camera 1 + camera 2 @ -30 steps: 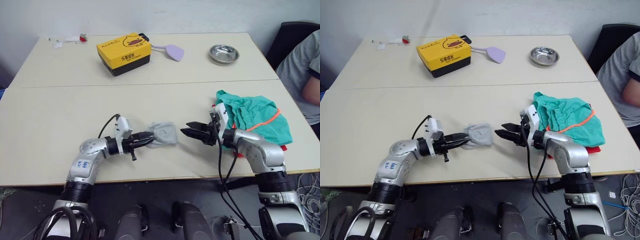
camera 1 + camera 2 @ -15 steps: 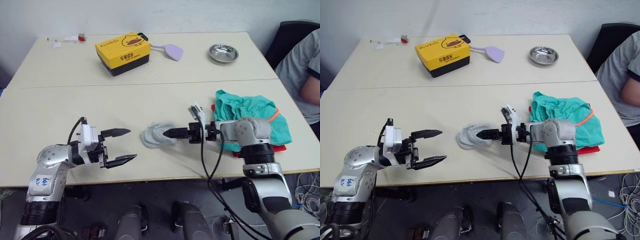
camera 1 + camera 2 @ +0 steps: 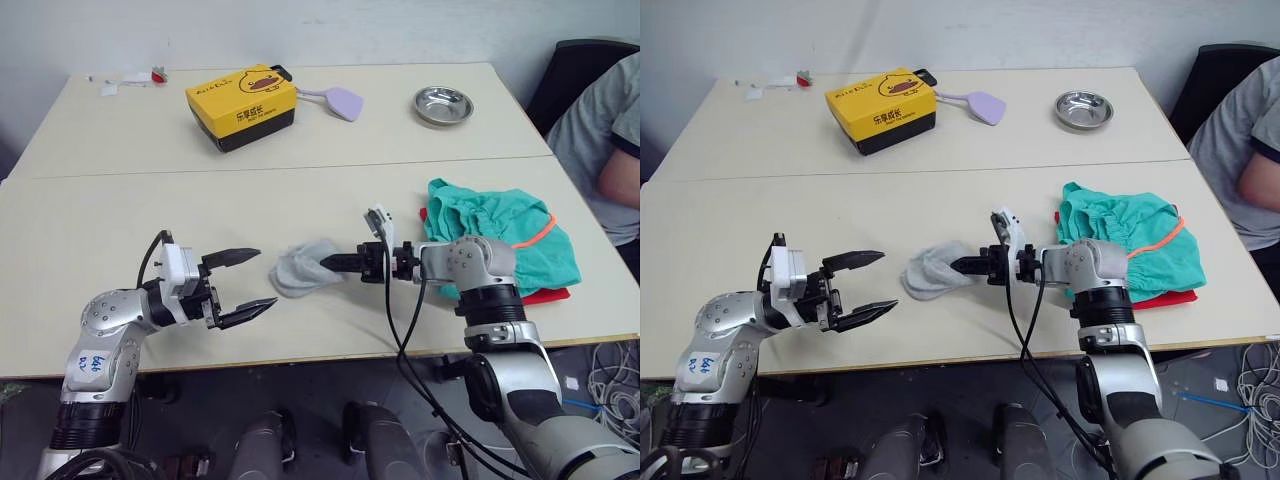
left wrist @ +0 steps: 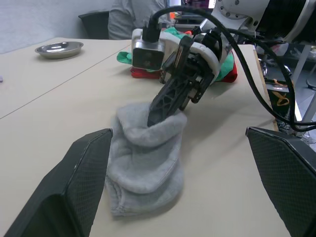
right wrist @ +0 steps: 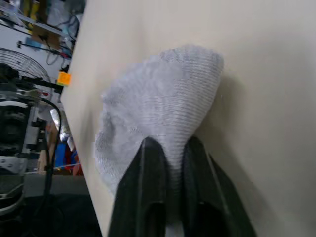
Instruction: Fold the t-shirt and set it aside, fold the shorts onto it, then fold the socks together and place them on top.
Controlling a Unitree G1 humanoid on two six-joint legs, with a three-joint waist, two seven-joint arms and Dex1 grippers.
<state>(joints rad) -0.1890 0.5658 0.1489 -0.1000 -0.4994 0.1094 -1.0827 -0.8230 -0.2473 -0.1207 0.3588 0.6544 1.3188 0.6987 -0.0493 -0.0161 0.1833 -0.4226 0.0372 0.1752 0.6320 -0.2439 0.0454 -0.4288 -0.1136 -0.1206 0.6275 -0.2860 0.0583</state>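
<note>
Left eye view: right gripper [image 3: 335, 264] pinches socks [image 3: 297, 268]; yellow box [image 3: 240, 104] lettering illegible.

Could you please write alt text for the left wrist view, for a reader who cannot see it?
The right gripper pinches the grey socks on a beige table, between the open left gripper's fingers. Behind lie teal shorts and a metal bowl.

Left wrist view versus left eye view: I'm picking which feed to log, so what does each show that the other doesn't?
The left wrist view gives a close look at the right gripper pinching a fold of the socks. The left eye view has the yellow box and the purple spatula. Both show the socks, the shorts, the t-shirt, the steel bowl and the open left gripper.
</note>
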